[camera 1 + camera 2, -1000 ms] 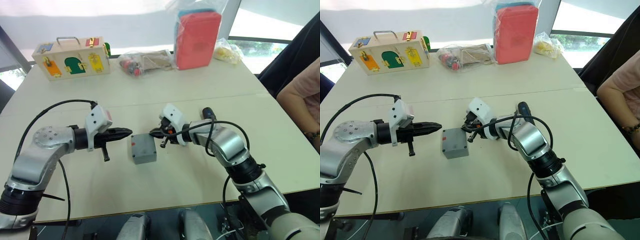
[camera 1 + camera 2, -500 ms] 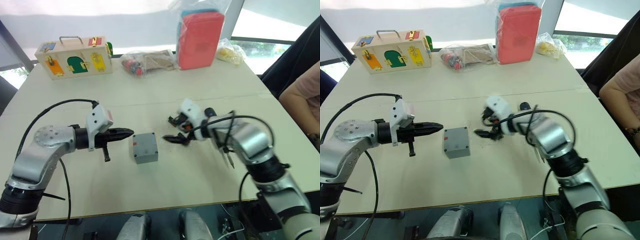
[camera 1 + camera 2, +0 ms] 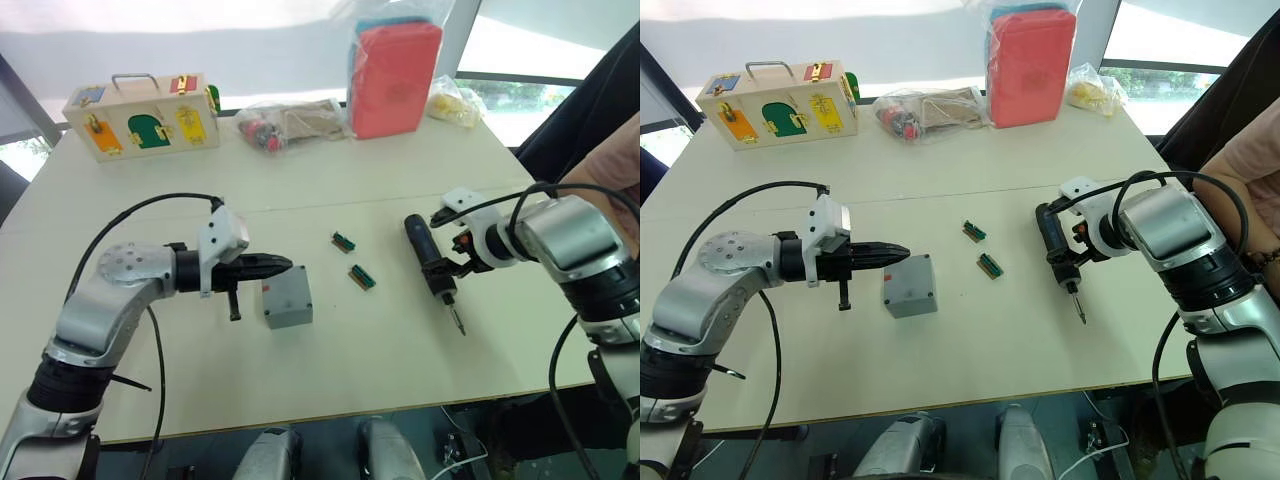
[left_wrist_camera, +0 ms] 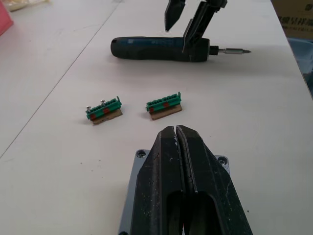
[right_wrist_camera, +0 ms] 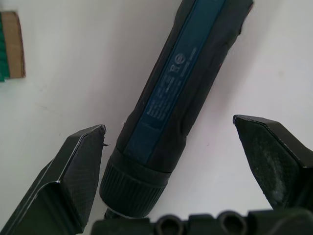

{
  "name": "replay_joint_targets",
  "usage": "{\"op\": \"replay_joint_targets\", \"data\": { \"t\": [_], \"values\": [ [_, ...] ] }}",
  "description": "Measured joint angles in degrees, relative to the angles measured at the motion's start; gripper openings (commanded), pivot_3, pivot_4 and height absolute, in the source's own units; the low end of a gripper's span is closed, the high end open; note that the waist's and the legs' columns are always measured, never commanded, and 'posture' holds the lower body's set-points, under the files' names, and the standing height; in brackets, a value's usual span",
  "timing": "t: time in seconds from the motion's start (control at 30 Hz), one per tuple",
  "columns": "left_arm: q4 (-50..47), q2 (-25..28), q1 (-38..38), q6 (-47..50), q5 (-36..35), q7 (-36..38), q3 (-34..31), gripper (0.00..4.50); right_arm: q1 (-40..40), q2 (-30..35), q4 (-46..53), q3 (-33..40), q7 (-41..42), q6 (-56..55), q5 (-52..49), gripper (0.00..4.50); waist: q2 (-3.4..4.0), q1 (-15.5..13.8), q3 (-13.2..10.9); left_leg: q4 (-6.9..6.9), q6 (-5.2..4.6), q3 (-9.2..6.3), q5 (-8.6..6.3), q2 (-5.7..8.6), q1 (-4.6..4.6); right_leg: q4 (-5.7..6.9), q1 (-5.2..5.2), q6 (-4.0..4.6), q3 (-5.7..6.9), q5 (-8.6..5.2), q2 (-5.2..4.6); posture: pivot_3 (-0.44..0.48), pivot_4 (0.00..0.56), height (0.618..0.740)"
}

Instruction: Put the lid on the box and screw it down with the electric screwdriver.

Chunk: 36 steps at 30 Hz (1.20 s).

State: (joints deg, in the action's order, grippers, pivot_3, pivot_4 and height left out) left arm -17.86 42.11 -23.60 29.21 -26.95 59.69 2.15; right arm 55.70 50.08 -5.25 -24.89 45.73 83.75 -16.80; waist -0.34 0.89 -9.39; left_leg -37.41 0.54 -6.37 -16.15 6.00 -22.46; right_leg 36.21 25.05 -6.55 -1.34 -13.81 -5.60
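The grey box stands mid-table with a red mark on its left side, and the lid lies on top of it, screw holes at its corners. My left gripper is shut and empty, its tips over the lid's far left edge; whether they touch it I cannot tell. To the right the electric screwdriver lies flat, its bit pointing toward the table's front. My right gripper is open, one finger on each side of the electric screwdriver, not closed on it.
Two small green terminal blocks lie between box and screwdriver. Along the far edge stand a wooden box with coloured doors, plastic bags and a red pack. A person's arm is at the right edge.
My right gripper has left the box, swung right to the screwdriver and opened. The left gripper has slid right over the lid. The green blocks now lie uncovered.
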Motion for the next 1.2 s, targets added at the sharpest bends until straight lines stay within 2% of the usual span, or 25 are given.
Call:
{"op": "replay_joint_targets", "data": {
  "t": [0.2, 0.37, 0.47, 0.67, 0.7, 0.93, 1.07, 1.2],
  "values": [
    [-0.05, -0.64, 0.3, -1.69, 0.23, 0.79, 1.1, 0.0, 4.64, -3.61, -11.01, -6.85, 1.4, 3.06, -0.09, 4.42, 0.0, -0.19, 0.0, -0.01, 0.0, -0.02, 0.0, 0.02, 0.0, -0.01, -0.01, 0.0, 0.01, 0.0, -0.01, 0.0, 0.15, 0.74],
    [0.13, -0.73, 0.31, -3.55, 1.09, 1.26, 1.54, 0.0, 7.37, -5.07, -14.54, -10.61, 2.38, 1.98, 1.01, 4.42, -0.02, -0.13, 0.01, -0.08, 0.0, -0.04, 0.0, 0.04, 0.0, 0.01, -0.04, 0.0, 0.02, 0.0, 0.02, 0.0, 0.15, 0.74],
    [0.17, -1.49, 0.31, -3.72, 1.38, 0.95, 1.54, 0.0, 8.16, -5.94, -15.46, -12.07, 2.75, 1.53, 2.02, 3.86, -0.07, -0.03, 0.04, -0.09, 0.0, -0.04, 0.0, 0.03, 0.0, 0.01, -0.05, 0.0, 0.02, 0.0, 0.02, 0.0, 0.15, 0.74],
    [0.18, -1.86, 0.44, -3.91, 1.81, 0.04, 1.53, 0.0, 9.24, -6.82, -18.17, -13.06, 3.18, 0.5, 3.8, 2.05, -0.11, 0.05, 0.07, -0.08, 0.0, -0.05, 0.0, 0.02, 0.01, 0.01, -0.04, 0.0, 0.02, 0.0, 0.03, 0.0, 0.15, 0.74],
    [0.2, -1.86, 0.44, -3.97, 1.87, 0.02, 1.54, 0.0, 9.49, -7.17, -18.78, -12.89, 3.12, 0.87, 3.88, 1.9, -0.11, 0.06, 0.07, -0.08, 0.0, -0.05, 0.0, 0.02, 0.01, 0.01, -0.04, 0.0, 0.02, 0.0, 0.03, 0.0, 0.15, 0.74],
    [0.99, -1.5, 0.88, -5.01, 2.62, -0.01, 1.46, 0.0, 9.89, -8.86, -20.87, -8.48, 0.82, 3.6, 4.14, 1.9, -0.06, -0.01, 0.04, -0.05, 0.01, -0.04, 0.0, 0.03, -0.03, 0.02, 0.05, 0.0, 0.01, 0.0, 0.03, 0.0, 0.15, 0.74],
    [1.0, -0.1, 1.0, -4.94, 2.58, 0.11, 0.87, 0.0, 10.48, -9.03, -18.27, -3.37, -0.19, 3.02, 3.51, 1.9, 0.02, 0.15, -0.01, -0.06, 0.04, -0.02, 0.02, 0.04, -0.37, 0.14, 0.44, 0.0, -0.01, 0.0, 0.02, 0.0, 0.15, 0.74],
    [1.39, 1.26, 0.93, -4.83, 2.5, 0.47, 0.29, 0.0, 10.73, -13.45, -9.4, 11.8, -2.06, -5.45, -0.31, 1.9, 0.04, 0.41, -0.02, -0.05, 0.08, -0.02, 0.05, -0.02, -0.49, 0.19, 0.6, 0.0, -0.02, 0.0, 0.05, 0.0, 0.15, 0.74]
  ]
}}
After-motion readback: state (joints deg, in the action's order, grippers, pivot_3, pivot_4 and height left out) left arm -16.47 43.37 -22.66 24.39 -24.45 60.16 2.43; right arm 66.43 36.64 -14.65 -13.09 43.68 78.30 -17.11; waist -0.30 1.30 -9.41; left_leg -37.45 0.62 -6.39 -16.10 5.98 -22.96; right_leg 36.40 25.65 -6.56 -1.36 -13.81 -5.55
